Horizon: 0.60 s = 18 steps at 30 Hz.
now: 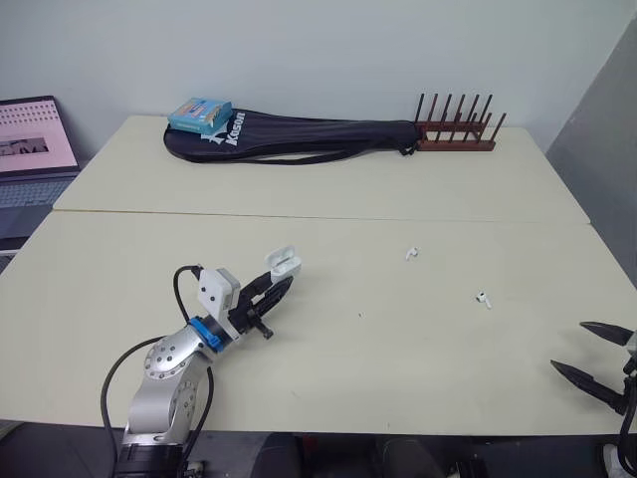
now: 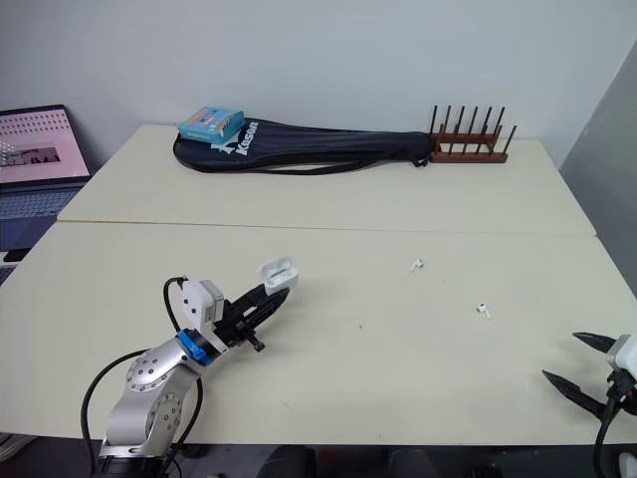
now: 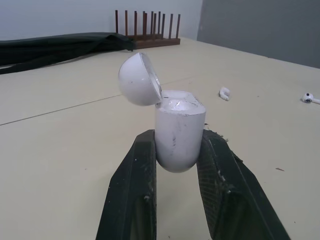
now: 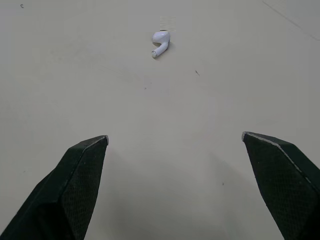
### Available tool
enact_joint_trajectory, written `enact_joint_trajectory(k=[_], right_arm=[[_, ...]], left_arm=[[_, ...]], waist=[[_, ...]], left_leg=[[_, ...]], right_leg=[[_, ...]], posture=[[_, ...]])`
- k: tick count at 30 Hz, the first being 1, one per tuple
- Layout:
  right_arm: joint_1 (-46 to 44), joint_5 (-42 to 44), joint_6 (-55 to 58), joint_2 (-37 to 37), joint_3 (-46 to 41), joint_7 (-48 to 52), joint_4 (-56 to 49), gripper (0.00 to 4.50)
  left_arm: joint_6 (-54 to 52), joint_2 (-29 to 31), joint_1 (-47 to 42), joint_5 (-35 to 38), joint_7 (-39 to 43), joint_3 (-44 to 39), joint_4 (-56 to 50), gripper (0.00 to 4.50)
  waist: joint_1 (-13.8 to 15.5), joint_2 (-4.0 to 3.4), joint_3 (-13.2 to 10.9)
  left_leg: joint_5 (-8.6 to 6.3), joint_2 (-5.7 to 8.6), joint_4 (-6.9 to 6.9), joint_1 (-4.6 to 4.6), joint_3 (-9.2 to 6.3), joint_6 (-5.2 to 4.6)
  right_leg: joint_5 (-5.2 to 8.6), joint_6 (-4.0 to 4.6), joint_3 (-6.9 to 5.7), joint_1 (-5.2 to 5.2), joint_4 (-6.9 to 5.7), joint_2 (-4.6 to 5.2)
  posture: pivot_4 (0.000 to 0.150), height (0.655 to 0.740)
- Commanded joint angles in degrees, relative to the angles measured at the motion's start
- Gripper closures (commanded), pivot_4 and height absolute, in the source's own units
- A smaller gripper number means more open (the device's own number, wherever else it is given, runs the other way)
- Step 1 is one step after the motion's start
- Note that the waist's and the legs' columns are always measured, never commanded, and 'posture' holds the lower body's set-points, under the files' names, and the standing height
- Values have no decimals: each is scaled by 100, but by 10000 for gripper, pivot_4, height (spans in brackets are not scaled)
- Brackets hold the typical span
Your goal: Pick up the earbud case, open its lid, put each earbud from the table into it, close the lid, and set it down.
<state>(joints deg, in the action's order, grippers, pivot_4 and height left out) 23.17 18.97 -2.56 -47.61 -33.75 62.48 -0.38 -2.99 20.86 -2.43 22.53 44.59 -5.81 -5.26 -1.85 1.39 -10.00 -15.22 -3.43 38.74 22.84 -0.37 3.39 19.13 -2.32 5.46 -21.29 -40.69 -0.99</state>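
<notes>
Left wrist view: left fingers [image 3: 132, 195] clamp earbud case [image 3: 179, 132], lid [image 3: 137, 80] open. Right wrist view: right fingers [image 4: 75, 185] apart, earbud [image 4: 160, 42] ahead.

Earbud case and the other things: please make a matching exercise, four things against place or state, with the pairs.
1 earbud case
2 right end effector
3 nearer earbud
4 blue box

a on the black bag
b open, empty
c loose on the table
d in left end effector, lid open

Pairs: 1-d, 2-b, 3-c, 4-a
</notes>
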Motion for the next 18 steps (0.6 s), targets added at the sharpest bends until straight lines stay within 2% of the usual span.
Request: enact_joint_trajectory(k=[1, 8, 14, 16, 18], right_arm=[[-39, 90, -5, -118, -96, 20, -159, 0], [-458, 485, 1162, -242, 435, -293, -1598, 0], [-1921, 334, 3074, 239, 1921, -1925, -2860, 0], [-2449, 192, 3764, 503, 2410, -2477, -3015, 0], [-3078, 25, 4307, 1093, 2813, -3191, -2873, 0]], left_arm=[[195, 57, -55, 67, 61, -97, -32, 37504], [222, 107, -122, 68, 89, -101, 91, 37504], [213, 93, -169, 31, 119, -52, 163, 37504], [217, 89, -175, 17, 124, -22, 175, 37504], [225, 85, -170, 6, 125, 5, 179, 37504]], waist=[[0, 0, 0], [-10, -1, 1], [2, 8, -3], [4, 9, -5], [11, 11, -6]], left_leg=[[0, 0, 0, 0, 0, 0], [0, -4, 0, -1, 3, 0], [0, -5, 0, 4, -5, 1], [0, -3, 0, 10, -8, 1], [0, -5, 0, 11, -8, 1]], right_leg=[[0, 0, 0, 0, 0, 0], [0, 0, 3, -1, -2, -2], [-1, 1, -4, -5, -1, -3], [-2, 2, -4, -10, -2, -1], [-2, 2, -5, -12, -1, 0]], posture=[[1500, 7087], [1500, 7087], [1500, 7087], [1500, 7087], [1500, 7087]])
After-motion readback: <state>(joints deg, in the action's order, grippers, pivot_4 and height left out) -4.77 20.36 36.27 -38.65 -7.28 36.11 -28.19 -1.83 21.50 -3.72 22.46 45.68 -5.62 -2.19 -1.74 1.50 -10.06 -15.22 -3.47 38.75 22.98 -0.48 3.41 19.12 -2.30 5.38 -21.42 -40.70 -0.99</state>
